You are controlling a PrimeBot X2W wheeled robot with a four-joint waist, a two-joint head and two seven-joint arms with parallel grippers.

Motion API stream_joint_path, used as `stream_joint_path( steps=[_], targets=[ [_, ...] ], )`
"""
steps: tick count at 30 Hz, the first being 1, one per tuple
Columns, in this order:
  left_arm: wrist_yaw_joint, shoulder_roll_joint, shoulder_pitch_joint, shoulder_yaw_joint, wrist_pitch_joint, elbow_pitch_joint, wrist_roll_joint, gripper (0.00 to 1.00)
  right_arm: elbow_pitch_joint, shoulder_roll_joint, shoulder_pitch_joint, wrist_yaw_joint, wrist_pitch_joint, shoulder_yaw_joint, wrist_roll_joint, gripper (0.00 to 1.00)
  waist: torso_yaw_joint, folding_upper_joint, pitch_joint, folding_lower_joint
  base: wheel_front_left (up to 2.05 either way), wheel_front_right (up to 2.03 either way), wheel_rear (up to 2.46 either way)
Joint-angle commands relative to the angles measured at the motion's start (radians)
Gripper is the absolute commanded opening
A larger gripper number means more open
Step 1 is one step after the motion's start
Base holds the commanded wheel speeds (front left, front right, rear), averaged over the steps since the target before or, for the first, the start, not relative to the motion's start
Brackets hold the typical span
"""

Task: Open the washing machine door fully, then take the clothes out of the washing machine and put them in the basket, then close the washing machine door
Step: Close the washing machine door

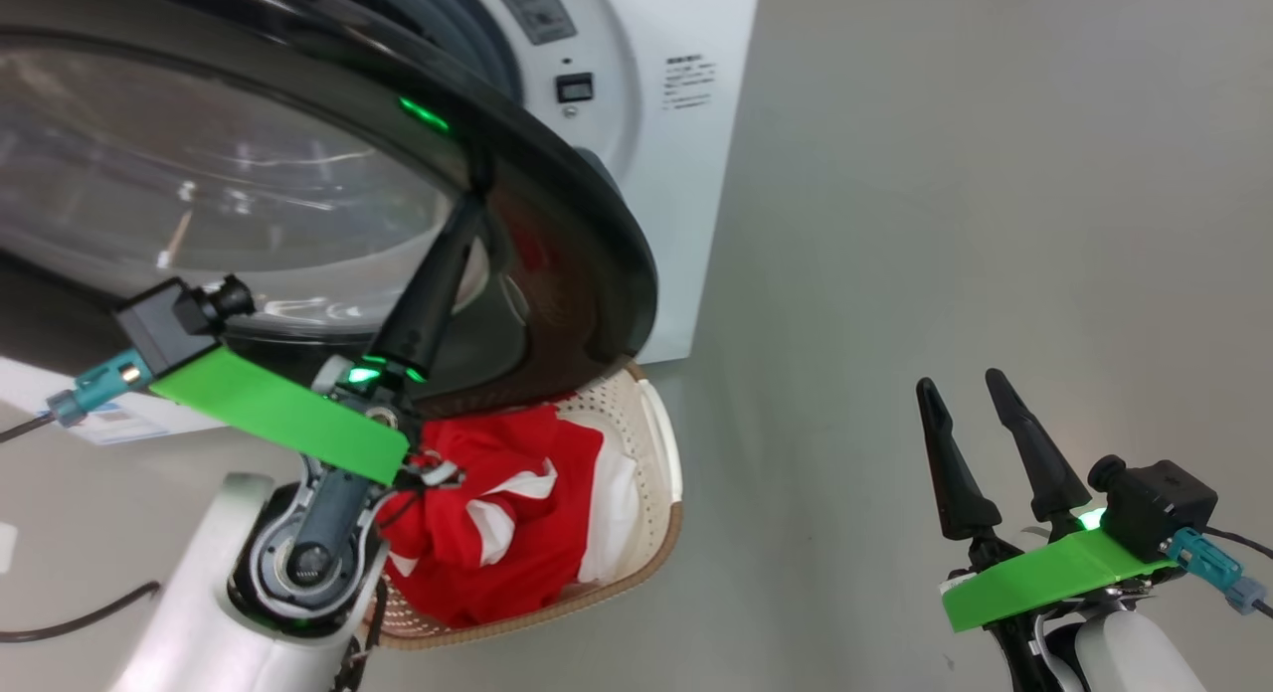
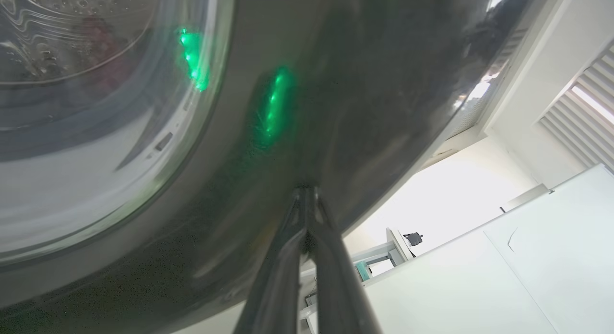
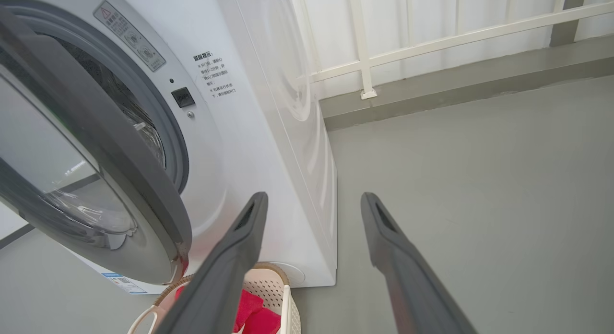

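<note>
The washing machine door (image 1: 567, 225) with its glossy black rim and clear glass stands part open in front of the white washing machine (image 1: 686, 175). My left gripper (image 1: 475, 197) is shut with nothing in it, and its tips touch the outer face of the door rim (image 2: 336, 108); the same tips (image 2: 307, 192) show in the left wrist view. The red and white clothes (image 1: 497, 533) lie in the cream basket (image 1: 661, 443) on the floor below the door. My right gripper (image 1: 961, 380) hangs open over bare floor to the right, well apart from the machine. The right wrist view shows this gripper (image 3: 312, 197), the door (image 3: 120, 180), the basket (image 3: 288, 295) and the clothes (image 3: 254, 315).
The steel drum (image 3: 139, 127) shows through the gap behind the door. A white railing (image 3: 364, 60) runs along the wall behind the machine. Grey floor (image 1: 945, 225) stretches to the right. A dark cable (image 1: 99, 612) lies on the floor at the lower left.
</note>
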Motion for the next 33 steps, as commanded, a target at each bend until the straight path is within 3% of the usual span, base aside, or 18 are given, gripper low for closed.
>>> stream_joint_path(
  steps=[1,8,20,26,33],
  targets=[
    [-0.007,0.031,-0.036,0.024,-0.015,-0.011,0.013,0.0,-0.024,0.0,-0.027,0.006,-0.006,0.023,0.01,1.0,-0.023,0.0,0.013,0.0,0.0,0.0,0.0],
    [-0.007,0.065,-0.019,-0.026,-0.084,0.036,0.002,0.0,-0.019,0.001,-0.003,0.006,-0.006,0.021,0.004,1.0,-0.024,0.0,-0.024,0.0,0.0,0.0,0.0],
    [-0.007,0.139,0.076,-0.164,-0.226,0.144,0.079,0.0,-0.015,-0.038,0.056,0.006,-0.006,0.026,-0.003,1.0,0.03,0.0,-0.103,0.0,0.0,0.0,0.0],
    [-0.007,0.151,0.173,-0.152,-0.251,0.194,0.115,0.0,-0.015,-0.044,0.077,0.006,-0.006,0.027,-0.005,1.0,0.04,0.0,-0.127,0.0,0.0,0.0,0.0],
    [-0.007,0.111,0.289,-0.028,-0.253,0.222,0.2,0.0,-0.014,-0.055,0.095,0.006,-0.006,0.02,-0.004,1.0,0.044,0.0,-0.144,0.0,0.0,0.0,0.0]
  ],
)
